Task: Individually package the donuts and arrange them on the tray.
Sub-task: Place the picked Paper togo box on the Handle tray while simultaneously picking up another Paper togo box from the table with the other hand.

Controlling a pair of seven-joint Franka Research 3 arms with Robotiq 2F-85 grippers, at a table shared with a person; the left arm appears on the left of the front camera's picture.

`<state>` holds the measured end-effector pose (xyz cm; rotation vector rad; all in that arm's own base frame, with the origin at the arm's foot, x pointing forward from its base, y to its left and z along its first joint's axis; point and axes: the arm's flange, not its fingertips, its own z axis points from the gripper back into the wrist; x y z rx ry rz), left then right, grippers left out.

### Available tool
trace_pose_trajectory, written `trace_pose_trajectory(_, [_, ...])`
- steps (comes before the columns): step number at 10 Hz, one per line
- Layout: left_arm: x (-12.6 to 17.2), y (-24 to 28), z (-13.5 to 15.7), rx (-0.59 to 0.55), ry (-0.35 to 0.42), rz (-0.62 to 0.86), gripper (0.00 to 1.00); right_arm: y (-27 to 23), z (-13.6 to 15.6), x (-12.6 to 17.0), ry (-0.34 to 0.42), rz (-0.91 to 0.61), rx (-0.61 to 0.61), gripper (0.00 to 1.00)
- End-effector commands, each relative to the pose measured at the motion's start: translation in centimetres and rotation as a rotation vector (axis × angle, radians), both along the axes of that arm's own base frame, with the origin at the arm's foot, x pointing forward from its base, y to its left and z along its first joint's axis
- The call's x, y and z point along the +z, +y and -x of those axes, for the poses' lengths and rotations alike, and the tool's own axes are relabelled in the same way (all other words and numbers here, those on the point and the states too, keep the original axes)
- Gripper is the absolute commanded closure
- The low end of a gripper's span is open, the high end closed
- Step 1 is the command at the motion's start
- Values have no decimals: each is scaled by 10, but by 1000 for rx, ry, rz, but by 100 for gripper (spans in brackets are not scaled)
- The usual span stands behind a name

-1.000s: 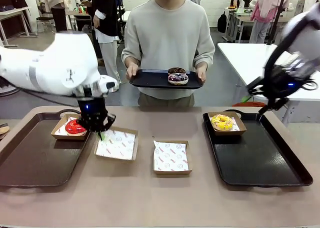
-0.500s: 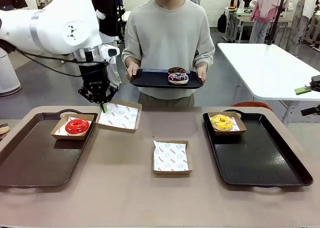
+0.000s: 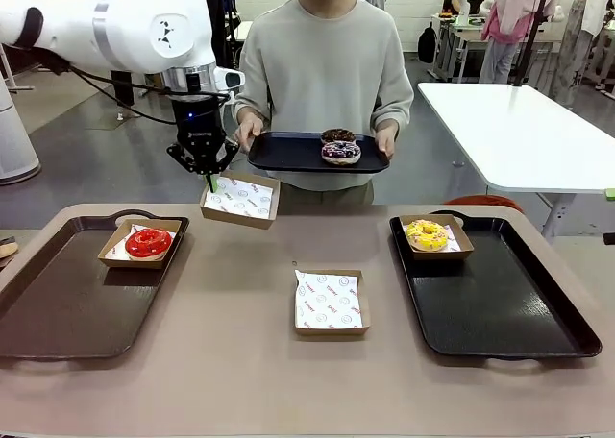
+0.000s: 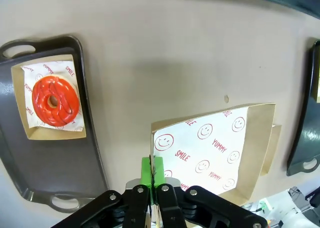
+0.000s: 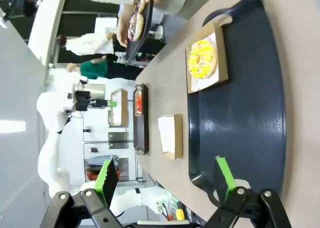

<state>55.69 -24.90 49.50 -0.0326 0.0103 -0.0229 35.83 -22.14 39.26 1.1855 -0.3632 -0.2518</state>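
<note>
My left gripper (image 3: 211, 176) is shut on the left edge of an empty paper-lined cardboard box (image 3: 240, 200), which hangs in the air just below the person's black tray (image 3: 283, 156). On that tray lie a chocolate donut (image 3: 338, 134) and a purple sprinkled donut (image 3: 341, 152). The left wrist view shows my left gripper (image 4: 152, 169) pinching the box (image 4: 215, 150) high above the table. A red donut (image 3: 148, 243) (image 4: 55, 100) sits boxed on the left tray (image 3: 58, 308). The yellow donut (image 3: 427, 234) (image 5: 202, 59) sits boxed on the right tray (image 3: 500, 308). My right gripper (image 5: 165, 174) is open and holds nothing.
Another empty lined box (image 3: 331, 302) (image 5: 171, 135) lies at the table's middle. The person stands at the far edge holding the tray with both hands. A white table (image 3: 519, 121) stands behind on the right.
My left gripper lifted the empty box off the table beside the left tray and carried it up toward the person's tray. My right arm swung out of the front view to the right.
</note>
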Motion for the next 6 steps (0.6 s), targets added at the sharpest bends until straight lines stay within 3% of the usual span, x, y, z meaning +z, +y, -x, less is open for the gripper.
trace_pose_trajectory(1, [5, -7, -21, 17, 20, -48, 100, -5, 11, -11, -57, -49, 11, 0])
trace_pose_trajectory(6, [-1, -2, -41, 35, 35, -59, 100, -9, 9, -22, -55, -29, 67, 0])
